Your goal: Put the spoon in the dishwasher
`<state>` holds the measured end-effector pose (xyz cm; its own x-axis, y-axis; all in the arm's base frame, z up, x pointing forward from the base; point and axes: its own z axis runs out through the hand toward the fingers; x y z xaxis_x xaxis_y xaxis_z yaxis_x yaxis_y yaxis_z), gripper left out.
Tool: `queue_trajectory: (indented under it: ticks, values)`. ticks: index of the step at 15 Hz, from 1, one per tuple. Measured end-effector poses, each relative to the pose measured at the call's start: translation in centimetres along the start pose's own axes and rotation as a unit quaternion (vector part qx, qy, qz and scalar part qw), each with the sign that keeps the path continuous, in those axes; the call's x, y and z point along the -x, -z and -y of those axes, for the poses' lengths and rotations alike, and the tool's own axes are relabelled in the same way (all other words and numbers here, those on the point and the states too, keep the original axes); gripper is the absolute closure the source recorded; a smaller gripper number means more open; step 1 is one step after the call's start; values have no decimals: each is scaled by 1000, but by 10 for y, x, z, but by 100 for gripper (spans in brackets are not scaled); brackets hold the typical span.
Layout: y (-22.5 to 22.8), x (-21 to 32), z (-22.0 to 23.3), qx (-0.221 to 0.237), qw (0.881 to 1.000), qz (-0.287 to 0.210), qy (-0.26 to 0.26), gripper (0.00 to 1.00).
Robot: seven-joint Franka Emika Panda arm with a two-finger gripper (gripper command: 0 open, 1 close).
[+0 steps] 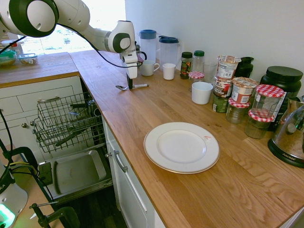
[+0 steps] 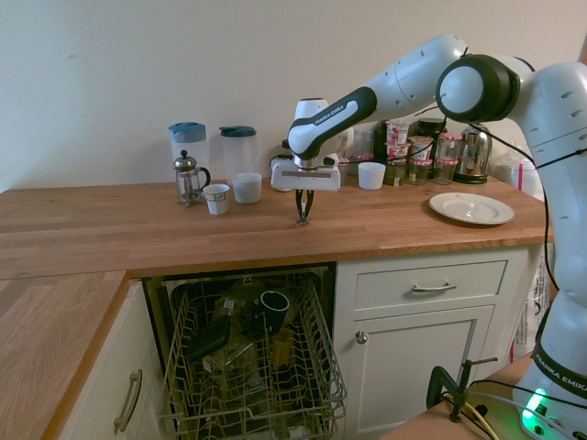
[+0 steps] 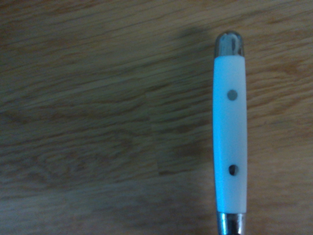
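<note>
- Far left, dishwasher rack: pulled out below counter level; loaded with a dark cup and other dark items, too cluttered to name. Likely hazard: spoon caught on the wires or dropped through a gap, caused by release while lying flat or over an occupied spot.
- Next, spoon: flat on the wooden counter, near the edge on the dishwasher side; bowl toward the rack, white handle pointing away.
- At the spoon, gripper: clenched around the spoon, near mid-length; not clear of the counter. Possible faults: twisting or slipping during lift, caused by a narrow grip on slim, smooth metal; scraping of the bowl on the counter edge, caused by sideways travel before sufficient height.
- Behind and to the right, two blue-lidded pitchers: contents not readable. Patterned mug and white cup in front: insides not readable. Risk of knocking by a wide swing of the arm.
- Right of centre, small jar: filled with something green. Checkered-lid jar: clear glass, no contents discernible.
- Far right, kettle: contents hidden.
</note>
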<state>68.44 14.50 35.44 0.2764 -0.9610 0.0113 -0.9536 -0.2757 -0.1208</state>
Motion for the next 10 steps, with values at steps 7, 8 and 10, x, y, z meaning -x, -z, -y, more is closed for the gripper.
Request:
queue_trajectory:
  ticks: [7, 8, 10]
  values:
    - [75, 104, -54, -18, 999, -19, 26, 100]
    - [81, 137, -65, -20, 999, -28, 35, 100]
    - [86, 197, -89, -24, 998, -40, 46, 100]
